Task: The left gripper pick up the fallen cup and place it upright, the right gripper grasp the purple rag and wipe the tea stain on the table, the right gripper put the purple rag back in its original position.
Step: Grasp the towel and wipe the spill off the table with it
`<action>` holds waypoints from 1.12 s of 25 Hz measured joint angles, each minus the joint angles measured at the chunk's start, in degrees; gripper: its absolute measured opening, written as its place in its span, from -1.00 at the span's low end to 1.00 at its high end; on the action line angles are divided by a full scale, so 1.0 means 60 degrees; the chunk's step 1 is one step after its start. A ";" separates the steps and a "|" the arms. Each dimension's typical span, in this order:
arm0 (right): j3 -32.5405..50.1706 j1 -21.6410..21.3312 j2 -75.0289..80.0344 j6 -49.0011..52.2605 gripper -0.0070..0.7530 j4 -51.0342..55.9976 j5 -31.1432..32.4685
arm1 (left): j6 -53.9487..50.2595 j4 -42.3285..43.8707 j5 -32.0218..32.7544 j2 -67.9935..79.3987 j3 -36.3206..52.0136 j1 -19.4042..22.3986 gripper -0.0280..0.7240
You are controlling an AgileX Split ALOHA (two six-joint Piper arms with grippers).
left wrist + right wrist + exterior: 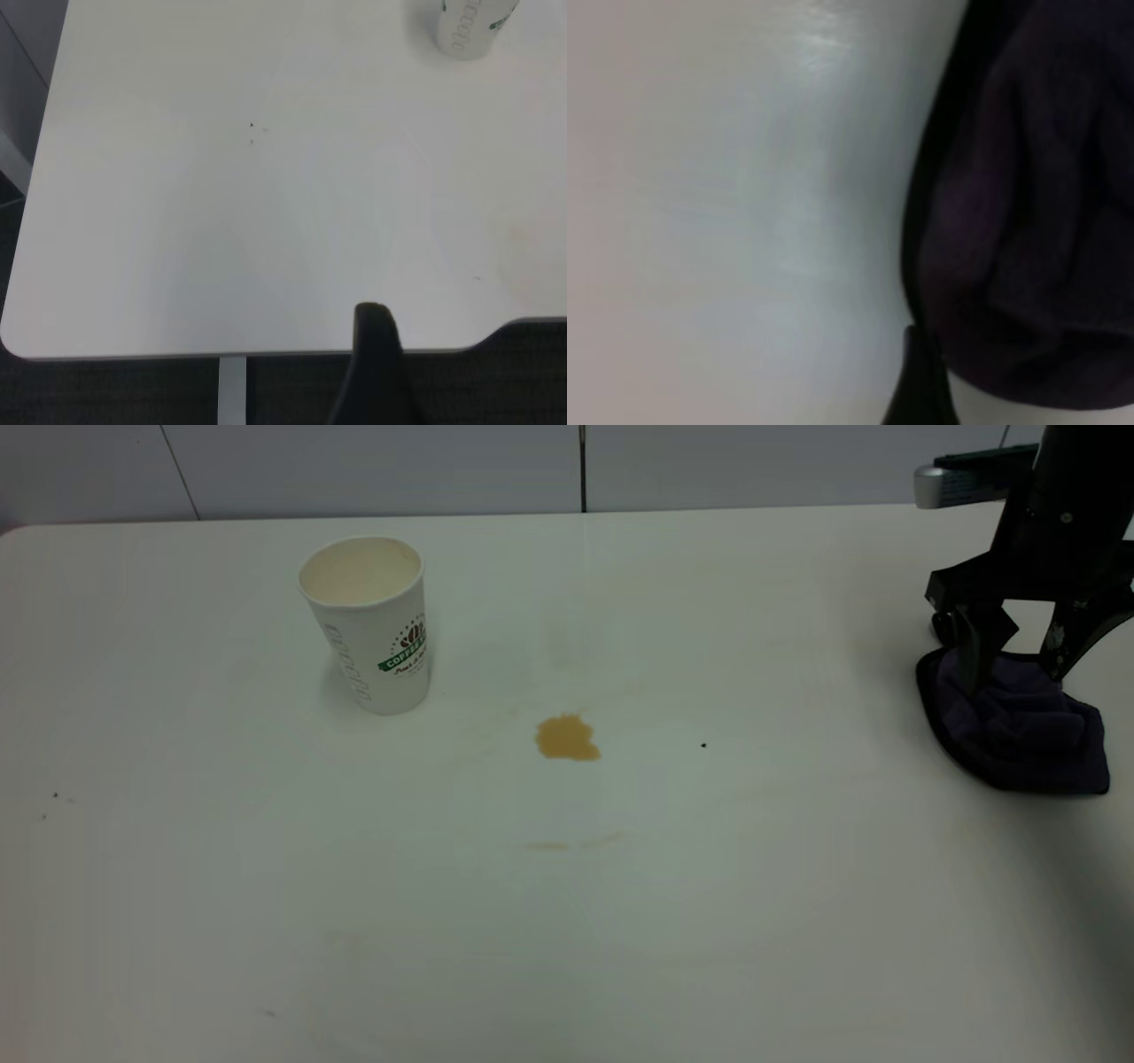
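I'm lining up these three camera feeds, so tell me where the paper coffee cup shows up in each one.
Exterior view: the cup stands upright on the table, left of centre, toward the far edge.
Left wrist view: only its lower part shows, cut off at the top right corner.
Right wrist view: not in it; only the purple rag and bare tabletop show.
Shared landmark: the white tabletop, seen in all three.

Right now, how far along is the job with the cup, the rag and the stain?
Done: the cup stands upright on the table. In hand: the right hand is coming down over the purple rag, fingers spread, not closed on it. Left: the tea stain is unwiped, and the rag must afterwards go back to its place.
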 joint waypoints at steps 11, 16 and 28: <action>-0.0509 -0.0431 0.1186 0.0410 0.70 -0.0498 -0.0080 | 0.0000 0.0000 0.0000 0.0000 0.0000 0.0000 0.63; -0.0517 -0.0422 0.1512 0.0148 0.62 -0.0088 -0.0441 | 0.0000 0.0000 0.0000 0.0000 0.0000 0.0000 0.63; -0.0714 -0.0402 0.1765 -0.0217 -0.68 0.0163 -0.0533 | 0.0000 0.0000 0.0000 0.0000 0.0000 0.0000 0.63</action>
